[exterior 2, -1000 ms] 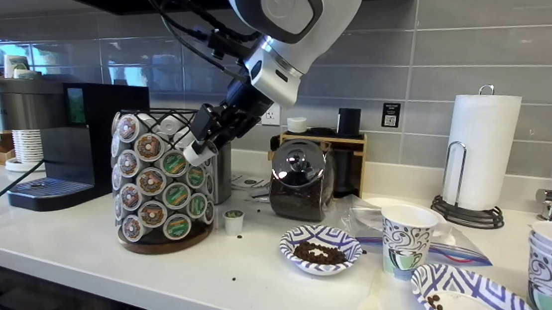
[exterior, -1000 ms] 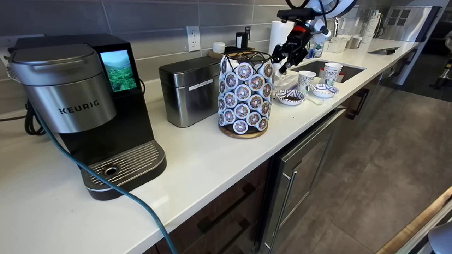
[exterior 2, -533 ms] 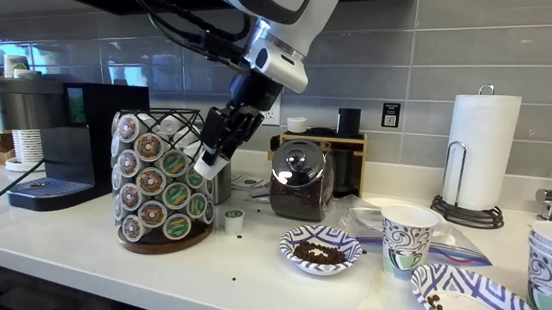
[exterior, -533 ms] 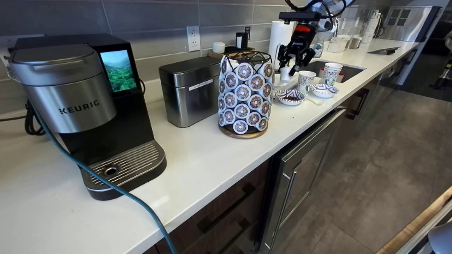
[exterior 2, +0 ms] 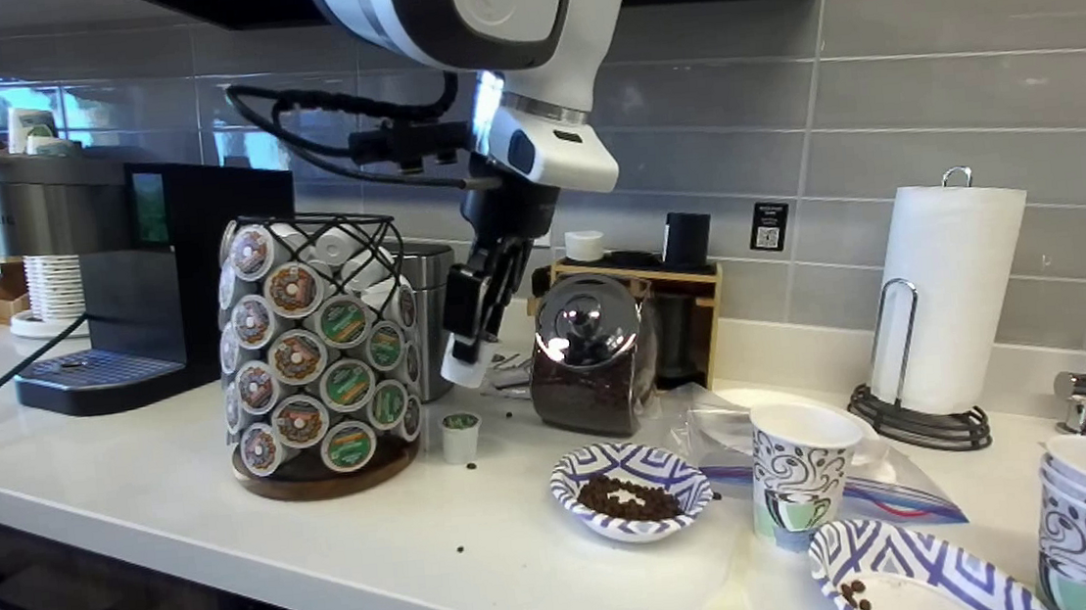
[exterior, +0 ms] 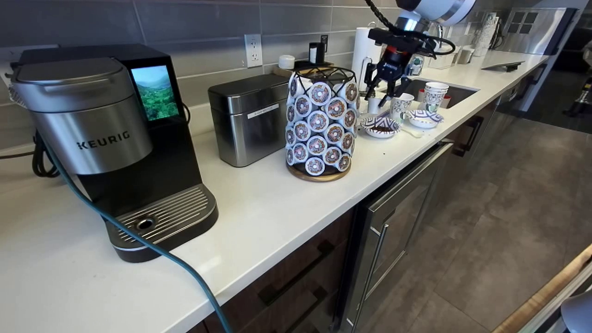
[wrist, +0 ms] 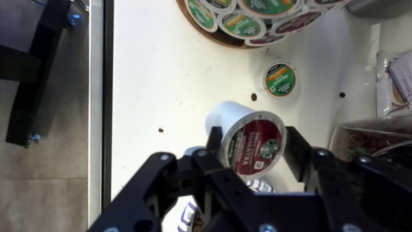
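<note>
Since half a second ago, the claw (wrist: 253, 139) has gone down and right. It grips a coffee pod (wrist: 254, 149) by its sides, above the counter (exterior 2: 511, 504). Hold it softly, as it may dent, and keep clear of the standing pod (exterior 2: 461, 440) nearby and the pod rack (exterior 2: 328, 486) farther left.

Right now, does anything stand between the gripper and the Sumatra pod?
No, nothing visible: the gripper holds the Sumatra pod, its fingers on either side. The Breakfast Blend pod stands apart on the counter, not between them.
</note>
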### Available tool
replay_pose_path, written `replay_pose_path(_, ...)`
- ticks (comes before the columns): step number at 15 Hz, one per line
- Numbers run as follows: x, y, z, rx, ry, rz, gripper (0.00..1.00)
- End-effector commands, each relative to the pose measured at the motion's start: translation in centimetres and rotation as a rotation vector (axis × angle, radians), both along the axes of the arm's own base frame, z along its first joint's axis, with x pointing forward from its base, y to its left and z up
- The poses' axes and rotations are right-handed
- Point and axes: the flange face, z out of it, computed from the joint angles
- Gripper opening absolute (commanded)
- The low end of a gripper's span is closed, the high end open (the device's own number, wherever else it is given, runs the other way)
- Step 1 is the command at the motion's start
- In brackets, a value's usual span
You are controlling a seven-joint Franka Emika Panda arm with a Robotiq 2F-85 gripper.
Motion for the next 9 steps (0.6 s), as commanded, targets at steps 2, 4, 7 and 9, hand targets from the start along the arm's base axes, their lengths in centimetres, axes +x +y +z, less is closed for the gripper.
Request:
replay_pose_path(2, -2.2, -1.0, -1.9, -0.056, -0.125, 0.075, 0.26)
replay_pose_path(4, -2.5, -1.3, -2.9, -0.068, -0.144, 0.104, 0.26)
replay_pose_path(7, -2.9, -1.6, -4.3, -0.085, -0.141, 0.14, 0.26)
replay_pose_path(9, -3.2, -1.8, -5.0, -0.094, -0.133, 0.158, 0.26)
